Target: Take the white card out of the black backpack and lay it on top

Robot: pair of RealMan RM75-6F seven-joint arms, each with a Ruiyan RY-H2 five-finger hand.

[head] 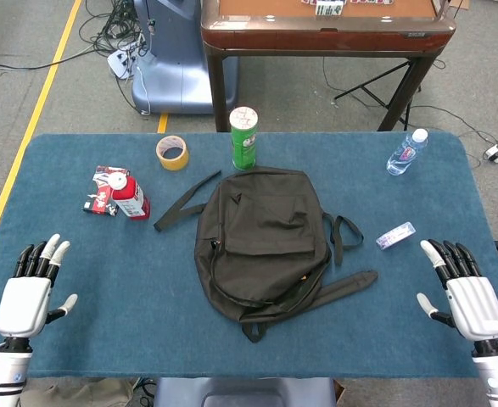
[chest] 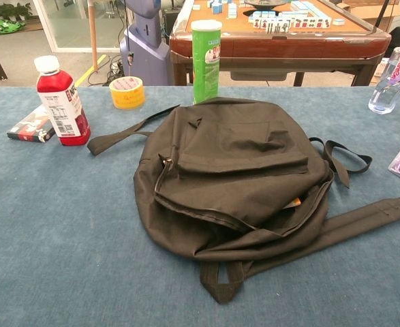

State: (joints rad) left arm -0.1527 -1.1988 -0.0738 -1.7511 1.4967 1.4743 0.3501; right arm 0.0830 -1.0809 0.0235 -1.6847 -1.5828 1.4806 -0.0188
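Note:
The black backpack (head: 261, 242) lies flat in the middle of the blue table, its straps trailing left and right; the chest view shows it close up (chest: 234, 180) with its main opening slightly gaping along the near right side. No white card shows in either view. My left hand (head: 30, 292) hovers over the near left corner, fingers spread, holding nothing. Over the near right corner my right hand (head: 465, 292) is also open and empty. Both hands are well clear of the backpack and appear only in the head view.
A red drink bottle (head: 128, 195) and a small box (head: 98, 201) stand left of the backpack. Yellow tape roll (head: 172, 152) and green can (head: 243, 137) sit behind it. A water bottle (head: 405, 153) and a small clear packet (head: 395, 235) lie to the right.

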